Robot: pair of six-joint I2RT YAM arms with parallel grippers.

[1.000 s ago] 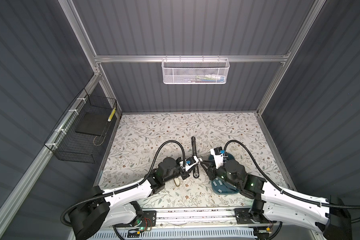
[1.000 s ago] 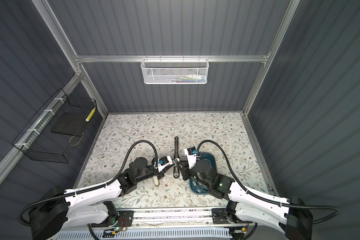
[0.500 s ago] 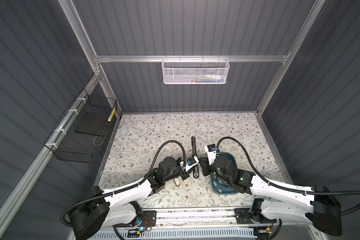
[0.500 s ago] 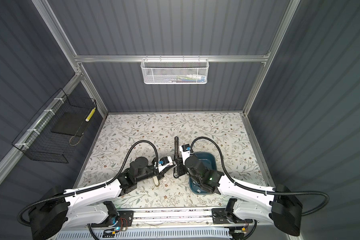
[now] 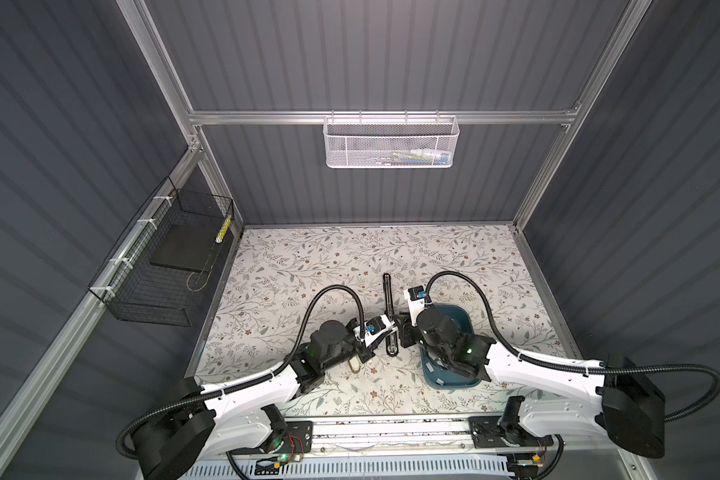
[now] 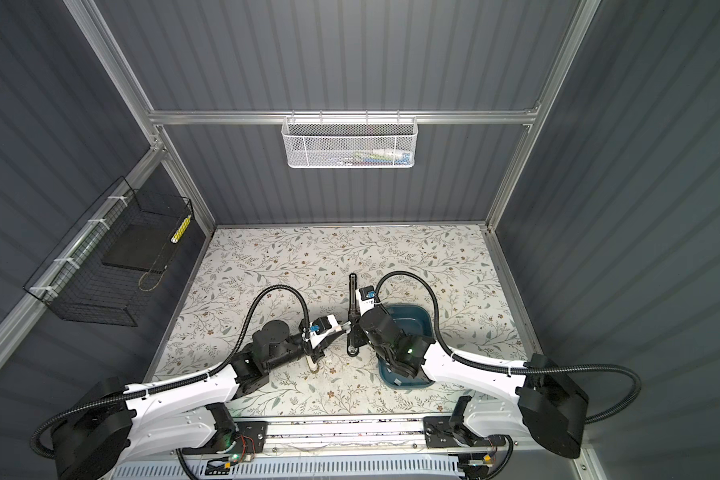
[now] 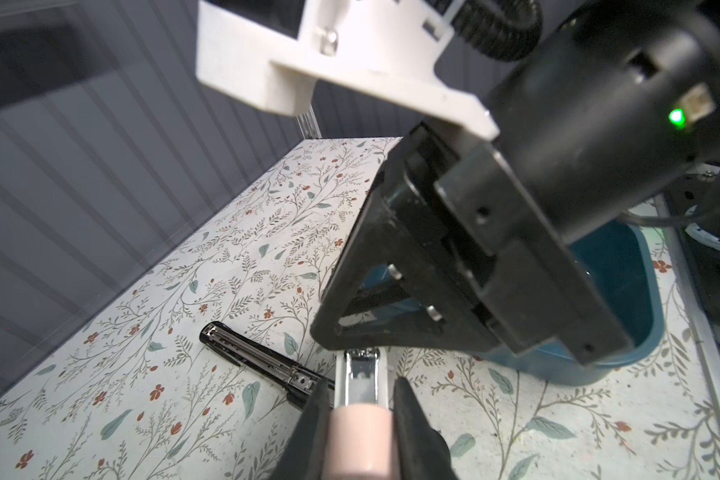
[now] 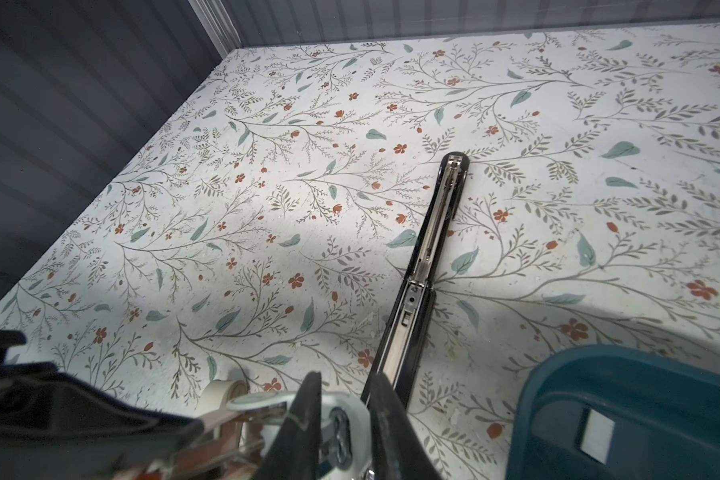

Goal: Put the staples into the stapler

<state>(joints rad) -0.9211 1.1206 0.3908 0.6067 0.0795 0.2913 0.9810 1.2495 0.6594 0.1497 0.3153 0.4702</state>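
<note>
Pink stapler (image 7: 360,440) is running off the left wrist view's edge; right arm (image 5: 454,345) is covering much of the tray (image 5: 463,315) in both top views; staples (image 5: 429,365) there are appearing too small to count.

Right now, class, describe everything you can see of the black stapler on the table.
The black stapler is long and slim, a black casing with a shiny metal channel. It is swung open flat in one straight line, with the hinge at mid-length, and lies on the floral table near the blue tray.
</note>
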